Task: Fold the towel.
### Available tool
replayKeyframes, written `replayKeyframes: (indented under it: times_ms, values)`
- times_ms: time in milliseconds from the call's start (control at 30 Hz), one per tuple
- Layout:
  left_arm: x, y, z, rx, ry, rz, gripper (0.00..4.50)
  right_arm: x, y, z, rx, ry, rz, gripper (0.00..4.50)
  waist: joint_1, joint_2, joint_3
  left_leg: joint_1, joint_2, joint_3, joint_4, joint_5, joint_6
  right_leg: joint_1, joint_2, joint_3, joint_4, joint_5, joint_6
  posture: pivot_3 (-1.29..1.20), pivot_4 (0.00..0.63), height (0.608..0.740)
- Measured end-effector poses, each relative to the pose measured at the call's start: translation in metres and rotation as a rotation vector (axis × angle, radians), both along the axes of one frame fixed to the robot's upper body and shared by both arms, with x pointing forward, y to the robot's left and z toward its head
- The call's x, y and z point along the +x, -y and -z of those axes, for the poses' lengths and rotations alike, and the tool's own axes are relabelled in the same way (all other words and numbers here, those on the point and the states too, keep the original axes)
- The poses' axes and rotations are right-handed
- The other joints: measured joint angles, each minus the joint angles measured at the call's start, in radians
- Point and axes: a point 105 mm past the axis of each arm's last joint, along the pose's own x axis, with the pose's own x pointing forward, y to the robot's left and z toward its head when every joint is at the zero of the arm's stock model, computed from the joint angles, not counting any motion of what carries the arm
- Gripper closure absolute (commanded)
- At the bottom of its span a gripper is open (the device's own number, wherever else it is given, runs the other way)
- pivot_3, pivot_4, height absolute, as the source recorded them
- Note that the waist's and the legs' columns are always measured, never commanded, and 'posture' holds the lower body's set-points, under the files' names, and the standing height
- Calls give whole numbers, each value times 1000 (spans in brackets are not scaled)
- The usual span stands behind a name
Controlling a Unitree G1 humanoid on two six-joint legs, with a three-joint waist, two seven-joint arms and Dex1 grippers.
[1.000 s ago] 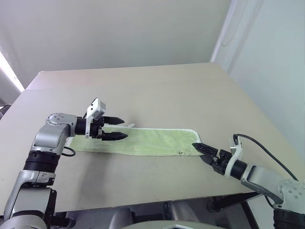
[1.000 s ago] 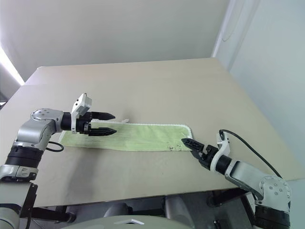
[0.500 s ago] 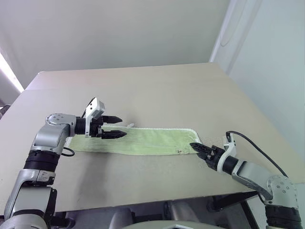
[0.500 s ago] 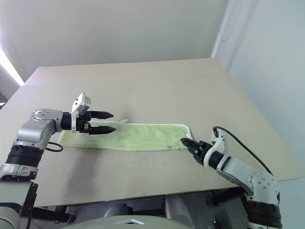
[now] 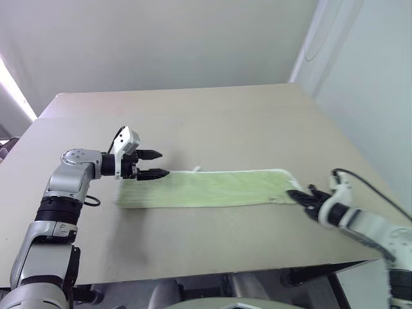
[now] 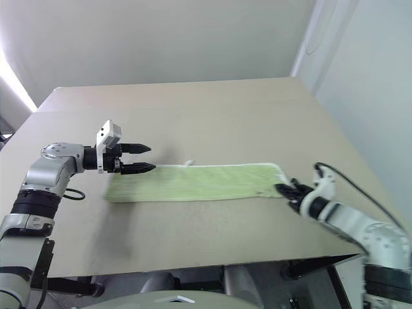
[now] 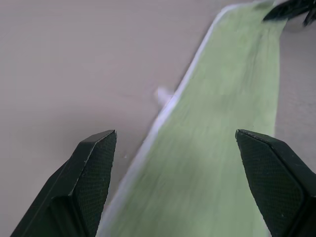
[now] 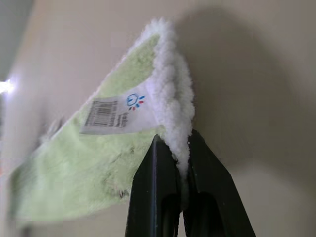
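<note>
The towel (image 5: 212, 188) is a long light-green strip with white edging, lying flat across the beige table (image 5: 193, 122). A small white loop tag (image 5: 197, 169) sticks out of its far edge. My right gripper (image 5: 301, 197) is shut on the towel's right end; in the right wrist view the white edge (image 8: 173, 108) is pinched between the fingers, with a barcode label (image 8: 116, 116) beside it. My left gripper (image 5: 158, 164) stands open just over the towel's left end (image 6: 122, 187), and in the left wrist view its fingers (image 7: 94, 168) straddle the far white edge.
The table's front edge (image 5: 212, 270) runs close below the towel. Its right edge (image 5: 360, 167) lies just past my right gripper, with a pale wall (image 5: 367, 77) beyond. Bare tabletop stretches behind the towel.
My right gripper closed on the towel's right end and pulled it to the right, dragging the whole strip along the table. The left gripper stayed open near the left end.
</note>
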Motion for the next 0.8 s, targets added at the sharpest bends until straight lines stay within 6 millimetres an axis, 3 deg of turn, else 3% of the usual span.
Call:
replayKeyframes:
  times_ms: [133, 233, 333, 433, 500, 633, 667, 800]
  values:
    - [4, -2, 0, 7, 7, -14, 438, -9, 55, -25, -155, -26, 59, 4463, 0, 1, 1, 1, -1, 1, 0, 0, 0, 0, 0, 2, 0, 0, 0, 0, 0, 712]
    - [7, -2, 0, 5, 12, -21, 438, 1, 55, -55, -223, 36, 5, 4463, -10, -1, 2, 1, 0, 1, -1, 0, 1, 2, 2, 2, 0, 0, 0, 0, 0, 712]
    - [8, 0, 0, 4, 22, -18, 438, 10, 31, -65, -269, 64, -106, 4463, -12, -1, 2, 2, 0, 1, -1, 0, 1, 3, 2, 2, 0, 0, 0, 0, 0, 712]
    - [9, 0, 0, 8, 23, -19, 438, 18, -14, -69, -311, 101, -284, 4463, -9, -1, 2, 3, 0, -1, -1, 0, 0, 1, 2, 2, 0, 0, 0, 0, 0, 712]
    - [9, 0, 1, 9, 23, -20, 438, 19, -29, -70, -312, 117, -338, 4463, -4, -1, 2, 1, -1, -1, -1, 0, 1, -1, 2, 2, 1, 0, 0, 0, 0, 712]
    - [9, 0, 0, 12, 27, -21, 438, 15, -86, -54, -283, 124, -546, 4463, -3, -1, 2, -4, -1, 0, -1, -2, 4, -5, 1, 3, -1, 0, 1, 0, 0, 712]
    - [9, 0, -1, 12, 30, -20, 438, 11, -97, -47, -270, 109, -590, 4463, -3, -1, 2, -12, -1, 0, -1, -2, 4, -8, 1, 4, -1, 0, 1, 0, 0, 712]
    - [7, -5, 2, 16, 23, -35, 438, 5, -109, -34, -283, 74, -656, 4463, 5, -1, 1, -14, -2, 0, 0, -2, 4, -12, 1, 4, 0, 0, 0, 0, 0, 712]
